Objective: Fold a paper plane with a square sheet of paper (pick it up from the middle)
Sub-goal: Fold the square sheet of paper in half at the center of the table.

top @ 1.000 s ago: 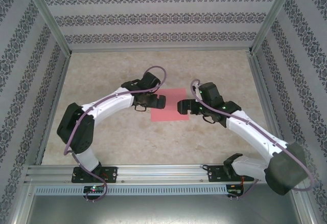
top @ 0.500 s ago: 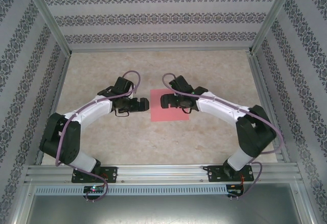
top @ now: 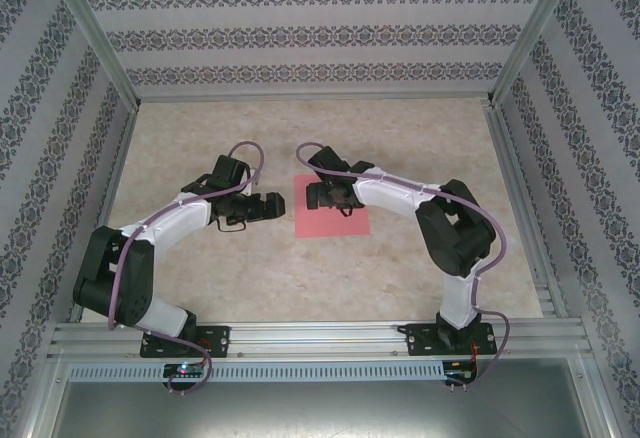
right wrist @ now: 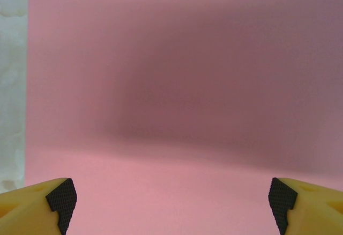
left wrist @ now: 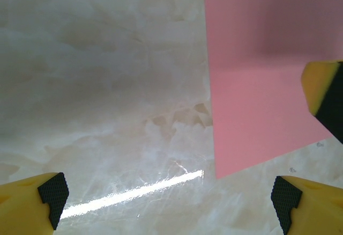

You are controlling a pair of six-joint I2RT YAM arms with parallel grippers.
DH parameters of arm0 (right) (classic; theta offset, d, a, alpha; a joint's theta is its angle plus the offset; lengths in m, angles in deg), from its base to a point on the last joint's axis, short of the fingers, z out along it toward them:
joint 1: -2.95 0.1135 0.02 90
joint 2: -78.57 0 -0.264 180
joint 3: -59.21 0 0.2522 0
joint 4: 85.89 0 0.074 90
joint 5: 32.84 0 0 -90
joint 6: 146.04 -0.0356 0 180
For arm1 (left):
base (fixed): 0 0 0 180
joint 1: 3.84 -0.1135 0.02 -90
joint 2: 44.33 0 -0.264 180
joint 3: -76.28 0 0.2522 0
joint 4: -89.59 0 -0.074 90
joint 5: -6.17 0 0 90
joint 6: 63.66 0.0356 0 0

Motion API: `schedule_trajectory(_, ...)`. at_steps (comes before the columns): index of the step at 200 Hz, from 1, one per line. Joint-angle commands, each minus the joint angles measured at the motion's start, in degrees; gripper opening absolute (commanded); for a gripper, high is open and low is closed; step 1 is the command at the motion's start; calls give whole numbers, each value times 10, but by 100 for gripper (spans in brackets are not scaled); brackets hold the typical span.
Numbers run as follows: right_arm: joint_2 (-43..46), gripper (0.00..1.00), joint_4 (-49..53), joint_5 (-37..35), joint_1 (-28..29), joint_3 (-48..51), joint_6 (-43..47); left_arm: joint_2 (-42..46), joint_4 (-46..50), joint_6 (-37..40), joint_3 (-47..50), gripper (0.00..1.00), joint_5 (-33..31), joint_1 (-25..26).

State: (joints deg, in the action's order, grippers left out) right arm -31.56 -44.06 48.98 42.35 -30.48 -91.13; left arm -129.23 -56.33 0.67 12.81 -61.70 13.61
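- Pink-red square sheet of thin paper (top: 335,223) is seen lying flat and uncreased on the pale marbled tabletop (top: 200,138). No fold is judged to have been made, so the pick-up and every fold are left.
- Right pincer (right wrist: 171,200) is spread wide directly above the sheet, which spans the space beneath and ahead of its fingertips. Nothing is gripped, and contact cannot be told.
- Left pincer (left wrist: 166,197) is likewise spread wide and empty, with the sheet's edge ahead and to its right.
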Motion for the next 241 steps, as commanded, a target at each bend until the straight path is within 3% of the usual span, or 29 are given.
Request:
schedule_trajectory(1,-24,94,29,-23,11,-29,-20,-4,-25,12,3,100,14,-8)
schedule_trajectory(111,-95,89,35,-30,16,-61,-45,-17,-24,20,3,100,19,-9)
schedule_trajectory(203,-127,74,35,-29,17,-55,-45,-30,-22,24,5,100,24,-9)
schedule_trajectory(241,-102,59,37,-38,19,-61,-30,-29,-20,23,3,100,24,-9)
